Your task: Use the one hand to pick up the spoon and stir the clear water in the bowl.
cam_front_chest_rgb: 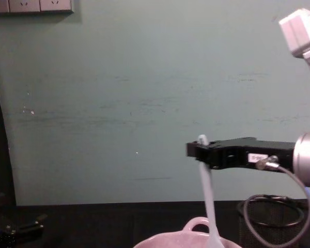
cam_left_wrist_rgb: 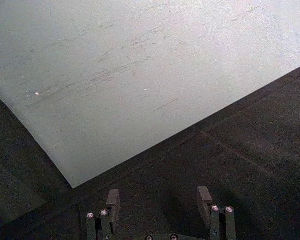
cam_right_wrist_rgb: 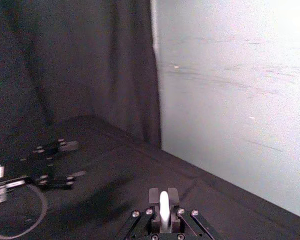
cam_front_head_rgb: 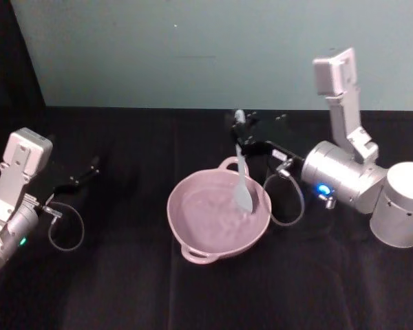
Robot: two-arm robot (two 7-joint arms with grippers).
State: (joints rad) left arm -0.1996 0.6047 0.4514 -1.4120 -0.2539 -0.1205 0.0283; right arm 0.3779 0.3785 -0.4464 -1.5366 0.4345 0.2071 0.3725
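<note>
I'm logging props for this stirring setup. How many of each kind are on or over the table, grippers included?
Bowls: 1, the pink bowl
Spoons: 1, the white spoon, blade in the bowl
Grippers: 2, the right gripper holding the spoon, and the left gripper, open and idle
Total: 4

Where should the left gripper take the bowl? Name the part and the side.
Probably the loop handle on the bowl's near rim, approached from the robot's left, where the open left gripper rests. It juts past the smooth round wall, so a grip can close across it; the far handle sits beside the spoon the right gripper holds.
</note>
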